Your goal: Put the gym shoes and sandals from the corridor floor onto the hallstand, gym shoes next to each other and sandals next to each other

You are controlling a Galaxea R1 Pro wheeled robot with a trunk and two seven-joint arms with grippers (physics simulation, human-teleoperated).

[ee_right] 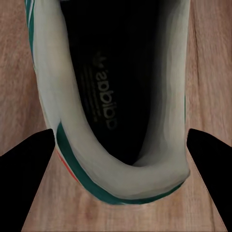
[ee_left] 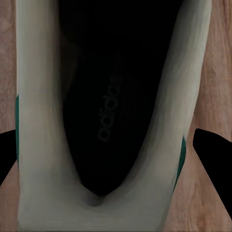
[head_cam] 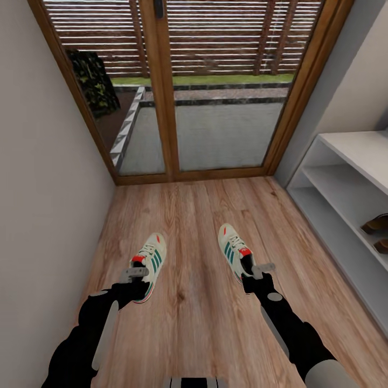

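Above the corridor floor (head_cam: 194, 318), the two gym shoes hang well apart, toes toward the glass door (head_cam: 215, 86): the left shoe (head_cam: 151, 261) in the left gripper (head_cam: 134, 274), the right shoe (head_cam: 234, 250) in the right gripper (head_cam: 262, 268). Each wrist view looks straight down into a dark shoe opening, with the black fingertips on either side of the heel collar, closed against it, so each hand is holding a gym shoe. To carry well, I judge each hand should keep its grip on the heel so the shoe does not twist away. To the robot's right stands the hallstand (head_cam: 345, 178), where the two sandals (head_cam: 377, 231) already sit on a lower tier, side by side.
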